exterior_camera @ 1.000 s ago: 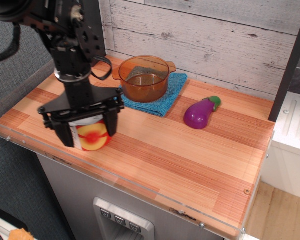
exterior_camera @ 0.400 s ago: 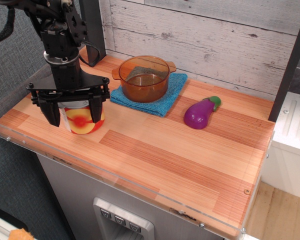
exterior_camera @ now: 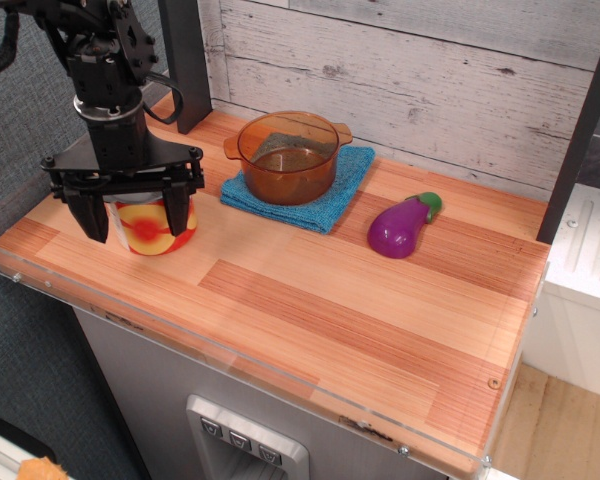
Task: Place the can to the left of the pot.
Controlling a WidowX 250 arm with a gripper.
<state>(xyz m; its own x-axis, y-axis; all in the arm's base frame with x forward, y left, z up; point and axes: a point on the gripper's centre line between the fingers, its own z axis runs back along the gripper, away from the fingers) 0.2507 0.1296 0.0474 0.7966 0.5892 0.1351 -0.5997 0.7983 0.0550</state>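
Note:
The can [exterior_camera: 150, 226], with a red, yellow and white fruit label, is upright at the left end of the wooden table, left and in front of the pot. My gripper [exterior_camera: 135, 214] comes down over it, and its black fingers [exterior_camera: 178, 208] are closed on the can's sides. The gripper hides the lid. The can's base is at or just above the tabletop; I cannot tell which. The amber-brown translucent pot [exterior_camera: 288, 155] stands on a blue cloth [exterior_camera: 325, 200] at the back middle.
A purple toy eggplant [exterior_camera: 402, 226] lies right of the cloth. A clear plastic rim [exterior_camera: 230, 350] runs along the table's front and left edges. A white plank wall stands behind, and a dark post [exterior_camera: 185, 60] rises at the back left.
My gripper has carried the can left and slightly back, from the front-left of the table to a spot nearer the left edge. The jaw spacing looks unchanged.

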